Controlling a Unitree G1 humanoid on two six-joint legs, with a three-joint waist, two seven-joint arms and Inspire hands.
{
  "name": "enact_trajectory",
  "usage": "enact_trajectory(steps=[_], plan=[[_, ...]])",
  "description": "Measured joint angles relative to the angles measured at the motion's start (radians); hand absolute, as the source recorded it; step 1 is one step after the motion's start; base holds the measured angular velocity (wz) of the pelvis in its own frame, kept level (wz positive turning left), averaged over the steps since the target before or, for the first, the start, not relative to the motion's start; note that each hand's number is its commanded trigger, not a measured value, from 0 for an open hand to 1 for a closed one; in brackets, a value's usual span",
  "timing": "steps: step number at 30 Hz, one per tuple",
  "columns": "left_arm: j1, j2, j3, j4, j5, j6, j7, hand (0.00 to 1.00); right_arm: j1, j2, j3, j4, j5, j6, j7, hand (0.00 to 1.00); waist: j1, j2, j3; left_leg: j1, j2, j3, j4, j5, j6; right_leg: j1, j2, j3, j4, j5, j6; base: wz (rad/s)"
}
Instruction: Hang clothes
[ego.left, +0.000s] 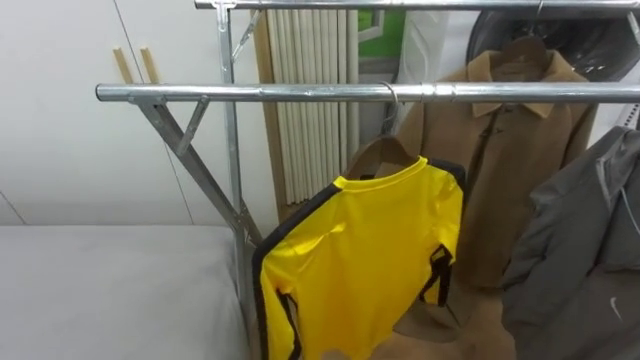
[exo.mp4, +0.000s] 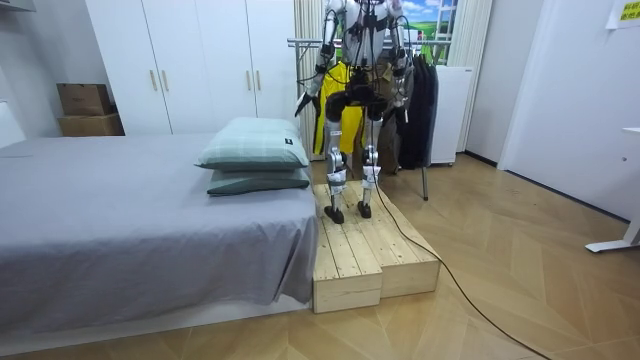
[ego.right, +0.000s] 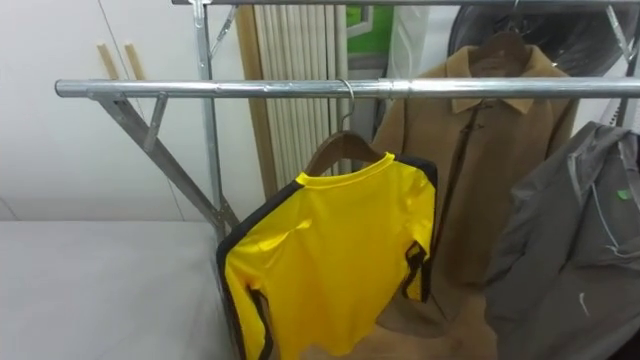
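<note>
Finding: the yellow long-sleeved shirt with black trim (ego.left: 365, 260) hangs tilted on a brown wooden hanger (ego.left: 378, 155). The hanger's hook sits over the front silver metal rail (ego.left: 250, 93). To its right, behind that rail, hangs a tan buttoned coat (ego.left: 510, 150), with a grey jacket (ego.left: 580, 250) at far right. I stand on the pale wooden platform (exo.mp4: 360, 255), facing the rack. My left hand (exo.mp4: 302, 103) and right hand (exo.mp4: 406, 95) are lowered by my hips. Both are open.
</note>
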Motion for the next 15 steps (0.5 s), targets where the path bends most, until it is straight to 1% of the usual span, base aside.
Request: enact_trajectory(steps=[4, 10, 14, 15], plan=[[0.000, -0.001, 0.003, 0.000, 0.000, 0.000, -0.005, 0.00, -0.020, 0.000, 0.000, 0.002, 0.017, 0.000, 0.026, 0.00, 0.000, -0.001, 0.0011, 0.000, 0.000, 0.000, 0.001, 0.000, 0.000, 0.001, 0.000, -0.001, -0.001, 0.000, 0.000, 0.00], [0.000, -0.001, 0.004, -0.001, 0.000, 0.000, -0.025, 0.00, -0.021, 0.002, 0.003, -0.002, 0.019, 0.001, 0.039, 0.00, 0.000, -0.008, 0.0039, -0.001, 0.000, 0.000, 0.001, 0.000, 0.000, 0.000, -0.001, -0.001, 0.000, -0.004, -0.001, 0.00], [-0.003, -0.003, 0.004, 0.000, 0.000, 0.000, -0.028, 0.00, -0.024, 0.006, 0.003, -0.002, 0.021, 0.001, 0.037, 0.00, 0.000, -0.007, 0.0041, -0.001, 0.000, -0.001, 0.002, 0.000, 0.000, 0.000, -0.001, -0.003, 0.000, -0.004, -0.002, 0.00], [-0.003, -0.004, 0.004, 0.002, 0.001, 0.000, -0.028, 0.00, -0.026, 0.007, 0.003, -0.002, 0.021, 0.001, 0.036, 0.00, 0.000, -0.007, 0.0047, -0.002, 0.001, -0.006, 0.004, 0.000, 0.000, 0.000, -0.001, -0.004, 0.000, -0.005, -0.002, 0.00]])
